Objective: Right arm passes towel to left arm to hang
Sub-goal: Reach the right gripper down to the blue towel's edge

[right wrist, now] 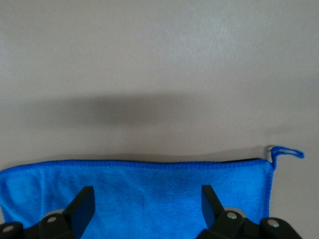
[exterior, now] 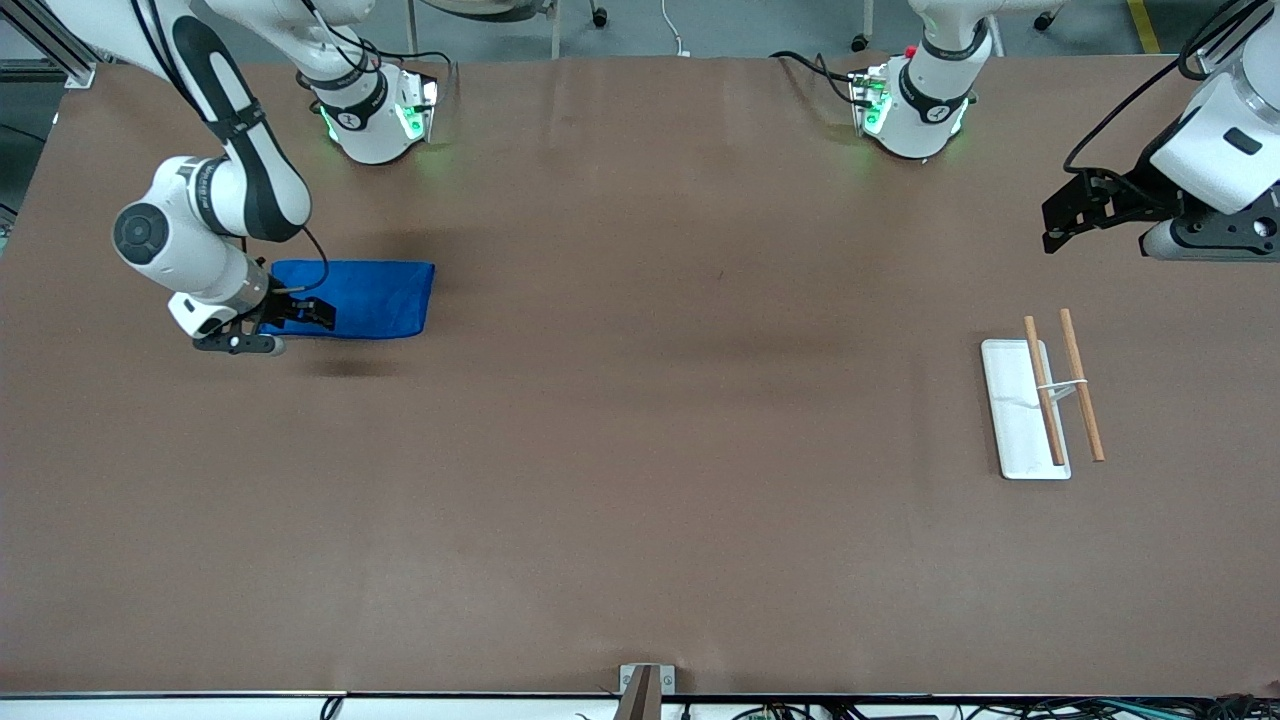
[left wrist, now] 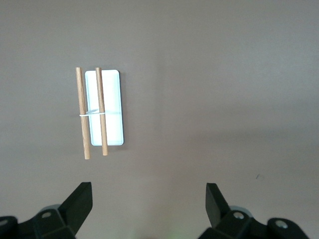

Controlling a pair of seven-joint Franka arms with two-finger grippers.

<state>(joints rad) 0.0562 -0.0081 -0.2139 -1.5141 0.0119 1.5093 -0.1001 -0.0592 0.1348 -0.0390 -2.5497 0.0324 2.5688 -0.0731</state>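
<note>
Toward the right arm's end of the table: the towel point(exterior: 365, 297) is laid flat on the brown table point(exterior: 640, 450), folded into a blue rectangle, well apart from everything at the other end.
Towel, close up: in the right wrist view the towel point(right wrist: 149, 194) is seen with a stitched hem along one long edge and a small hanging loop point(right wrist: 286, 151) at one corner, the loop resting on the bare table.
Right gripper: the right gripper point(exterior: 300, 312) is held low over the end of the towel that lies toward the right arm's end of the table. Whether the cloth is touched cannot be told.
Right gripper's fingers: the fingers point(right wrist: 82, 206) are spread wide, with towel seen between them and nothing gripped.
Right arm: the right arm point(exterior: 215, 215) is bent down from its green-lit base to the towel.
Left arm: the left arm point(exterior: 1225, 140) is kept waiting, raised at its own end of the table.
Left gripper: the left gripper point(exterior: 1080, 215) is held high over bare table, near the rack.
Left gripper's fingers: the fingers point(left wrist: 82, 201) are spread wide and empty.
Rack: a white tray point(exterior: 1015, 425) carrying two wooden rods point(exterior: 1080, 385) joined by a thin white crosspiece is set toward the left arm's end of the table; it is also shown in the left wrist view point(left wrist: 112, 109).
</note>
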